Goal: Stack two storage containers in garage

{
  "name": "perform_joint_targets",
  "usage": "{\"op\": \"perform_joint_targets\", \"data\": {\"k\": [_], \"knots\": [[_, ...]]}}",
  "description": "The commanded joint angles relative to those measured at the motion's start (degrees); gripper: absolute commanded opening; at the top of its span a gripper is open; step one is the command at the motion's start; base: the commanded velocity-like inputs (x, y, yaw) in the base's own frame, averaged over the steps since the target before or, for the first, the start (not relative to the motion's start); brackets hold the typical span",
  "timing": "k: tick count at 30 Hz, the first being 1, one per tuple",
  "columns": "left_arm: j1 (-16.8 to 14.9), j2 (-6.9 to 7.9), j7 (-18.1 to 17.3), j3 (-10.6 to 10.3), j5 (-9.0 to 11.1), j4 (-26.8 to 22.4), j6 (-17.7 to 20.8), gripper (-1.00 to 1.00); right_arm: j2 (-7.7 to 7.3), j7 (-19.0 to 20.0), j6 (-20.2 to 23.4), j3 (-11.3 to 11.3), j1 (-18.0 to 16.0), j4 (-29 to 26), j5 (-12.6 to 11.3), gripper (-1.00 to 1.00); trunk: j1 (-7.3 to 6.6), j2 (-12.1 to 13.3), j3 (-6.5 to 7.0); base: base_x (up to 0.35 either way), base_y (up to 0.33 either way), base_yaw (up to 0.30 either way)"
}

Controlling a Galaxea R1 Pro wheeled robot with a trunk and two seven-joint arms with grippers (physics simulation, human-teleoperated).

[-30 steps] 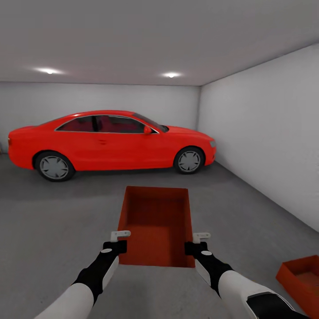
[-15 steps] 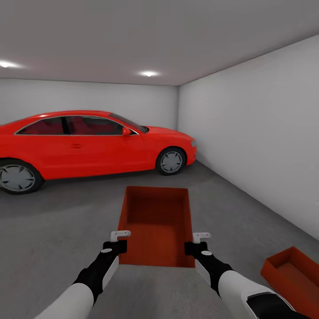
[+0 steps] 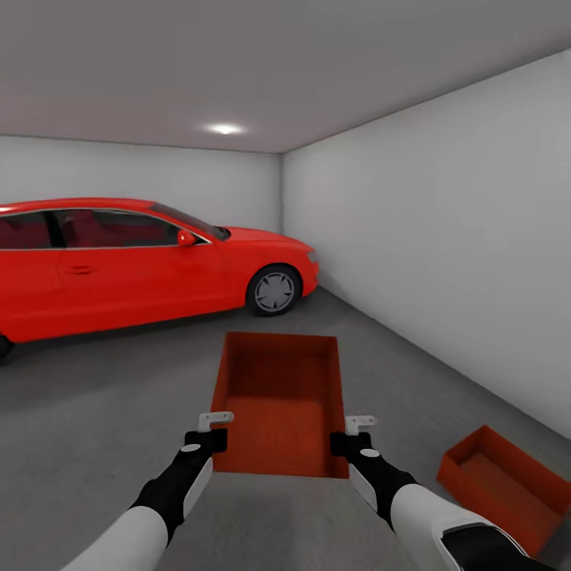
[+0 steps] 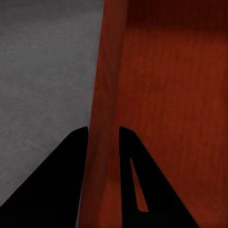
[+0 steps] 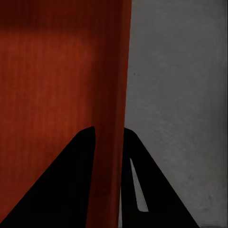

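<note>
You hold one orange-red bin level above the grey concrete floor of the garage. Your left claw pinches the bin's left wall, one finger outside and one inside; your right claw pinches the right wall likewise. The second bin sits on the floor near the right wall. Red car behind

Held bin: matt orange-red, plastic-looking, thin smooth walls, finely ribbed inside. Second bin, right of it: same finish. Floor: rough speckled grey concrete, matt. Car: glossy red paint. Walls behind car: smooth matt pale grey.
</note>
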Motion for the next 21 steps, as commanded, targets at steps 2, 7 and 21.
{"op": "perform_joint_targets", "data": {"k": [2,7,21], "knots": [[-0.01,0.0,3.04,1.0,3.62,-0.09,0.47,-1.0,0.01,-4.4,-2.61,-2.05,-0.07,-0.1,0.08,-1.0,0.02,-0.08,-0.09,0.007,0.001,-0.291],[-0.01,0.0,3.04,1.03,3.62,-0.03,0.47,-1.0,0.01,-4.4,-2.61,-2.05,-0.07,-0.1,0.08,-1.0,0.02,-0.08,-0.09,0.002,0.0,-0.291],[-0.01,0.0,3.04,1.03,3.62,-0.11,0.47,-1.0,0.01,-4.4,-2.61,-2.05,-0.07,-0.1,0.13,-1.0,0.02,-0.08,-0.09,0.0,0.0,-0.291]]}}
